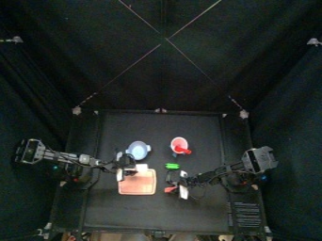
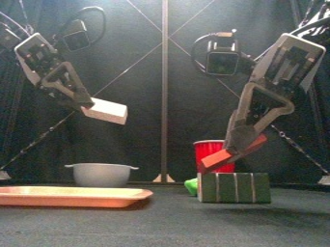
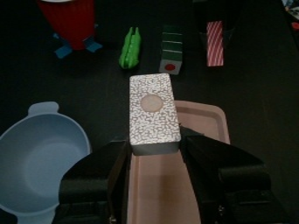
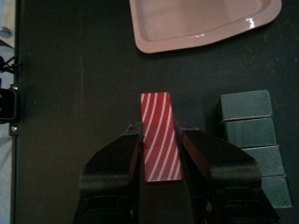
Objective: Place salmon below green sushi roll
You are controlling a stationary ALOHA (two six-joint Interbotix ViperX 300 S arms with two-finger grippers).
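My right gripper point(image 4: 162, 134) is shut on the salmon point(image 4: 160, 138), a red-and-white striped slab, and holds it above the table next to a row of dark green blocks point(image 4: 250, 144). In the front view the salmon point(image 2: 240, 154) hangs just above those blocks point(image 2: 234, 187). The pea pod, tiny and bright green, lies on the table beside them; it also shows in the front view point(image 2: 191, 184). My left gripper point(image 3: 155, 145) is shut on a white speckled block point(image 3: 152, 115) and holds it high over the pink tray point(image 3: 193, 179).
A pale blue round dish point(image 3: 41, 162) stands beside the tray. A red cup point(image 3: 70, 17) stands behind the pea pod, and shows in the front view point(image 2: 210, 152). In the top view the tray point(image 1: 137, 183) lies a little left of the table's middle.
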